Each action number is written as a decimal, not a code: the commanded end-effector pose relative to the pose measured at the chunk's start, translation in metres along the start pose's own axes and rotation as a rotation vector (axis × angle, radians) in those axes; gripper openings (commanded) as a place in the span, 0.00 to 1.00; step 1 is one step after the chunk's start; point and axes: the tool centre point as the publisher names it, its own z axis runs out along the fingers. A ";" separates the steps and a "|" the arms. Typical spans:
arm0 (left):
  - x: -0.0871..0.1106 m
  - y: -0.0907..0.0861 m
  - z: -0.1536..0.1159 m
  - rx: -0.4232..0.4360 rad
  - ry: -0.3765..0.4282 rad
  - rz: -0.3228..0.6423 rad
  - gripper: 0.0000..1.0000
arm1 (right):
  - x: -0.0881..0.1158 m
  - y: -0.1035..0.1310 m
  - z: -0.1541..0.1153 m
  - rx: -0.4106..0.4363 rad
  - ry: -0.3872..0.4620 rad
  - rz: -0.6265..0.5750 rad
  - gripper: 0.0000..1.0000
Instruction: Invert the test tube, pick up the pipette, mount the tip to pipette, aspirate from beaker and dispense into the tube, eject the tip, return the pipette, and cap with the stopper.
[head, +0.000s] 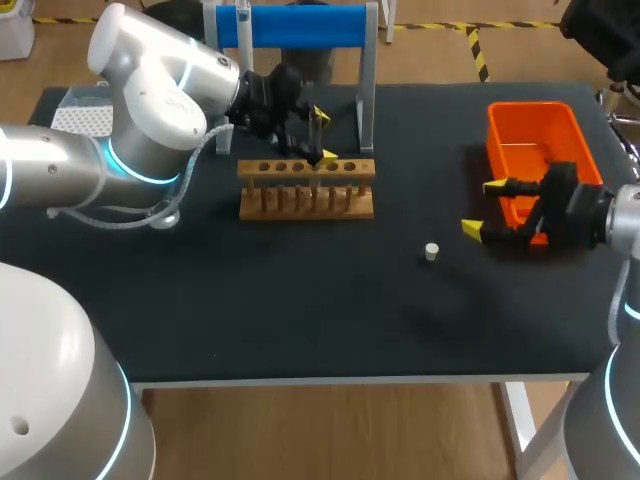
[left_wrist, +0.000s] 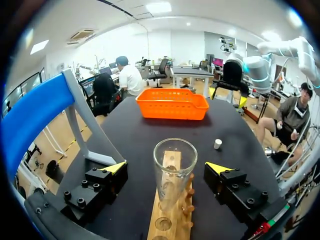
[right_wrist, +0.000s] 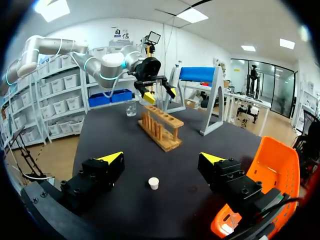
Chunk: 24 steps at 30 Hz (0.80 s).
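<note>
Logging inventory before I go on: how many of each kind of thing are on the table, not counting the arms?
rack: 1
tube: 1
stopper: 1
beaker: 1
bin: 1
stand: 1
tip box: 1
Total: 7. I cannot make out a pipette.

My left tool (head: 322, 137) hangs over the wooden rack (head: 306, 212), fingers spread wide — my right tool (head: 482, 208) hovers well to the rack's right, fingers likewise apart.
</note>
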 end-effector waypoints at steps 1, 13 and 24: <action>-0.001 0.000 0.000 -0.003 0.003 0.000 1.00 | 0.008 -0.010 0.017 0.008 -0.015 -0.010 1.00; -0.001 0.000 0.000 -0.003 0.003 0.000 1.00 | 0.021 -0.035 0.032 0.048 0.008 0.018 1.00; -0.001 0.000 0.000 -0.003 0.003 0.000 1.00 | 0.033 -0.054 0.045 0.091 0.017 0.025 1.00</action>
